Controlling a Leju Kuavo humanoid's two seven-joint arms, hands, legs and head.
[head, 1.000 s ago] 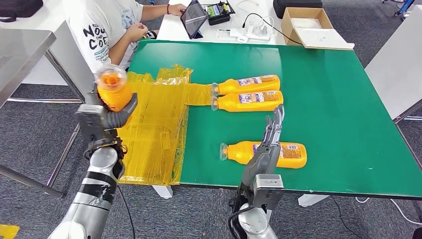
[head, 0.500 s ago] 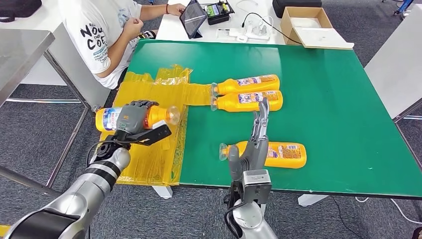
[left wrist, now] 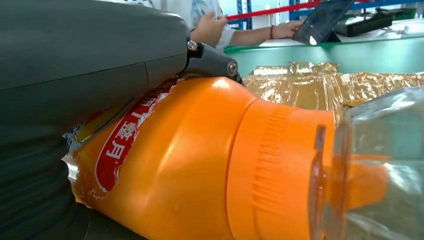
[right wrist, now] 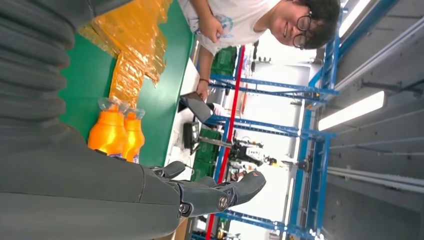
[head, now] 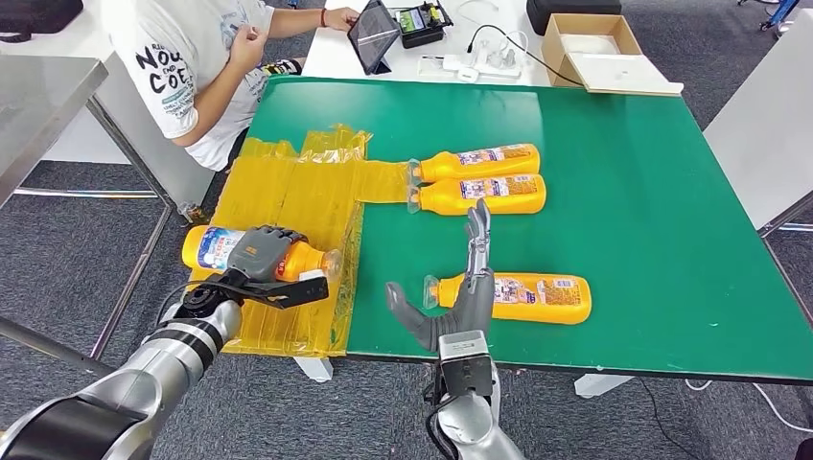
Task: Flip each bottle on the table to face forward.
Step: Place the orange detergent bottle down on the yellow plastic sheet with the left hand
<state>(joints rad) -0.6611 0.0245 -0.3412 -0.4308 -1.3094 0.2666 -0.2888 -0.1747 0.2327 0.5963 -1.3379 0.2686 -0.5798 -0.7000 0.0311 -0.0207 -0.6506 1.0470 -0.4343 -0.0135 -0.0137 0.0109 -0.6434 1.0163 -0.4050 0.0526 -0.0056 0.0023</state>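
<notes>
My left hand grips an orange bottle lying sideways over the yellow film at the table's front left, its clear cap pointing right. The left wrist view shows that bottle close up against my palm. My right hand stands open, fingers up and thumb spread, just in front of a third orange bottle lying near the front edge. Two more orange bottles lie side by side mid-table, caps to the left; the right wrist view shows them too.
A person in a white shirt sits at the table's far left corner. A tablet, cables and a cardboard box lie behind the green table. A steel table stands to the left.
My left hand has turned the bottle from upright to lying sideways and lowered it over the film. My right hand has shifted left and spread its thumb. The person leaned back.
</notes>
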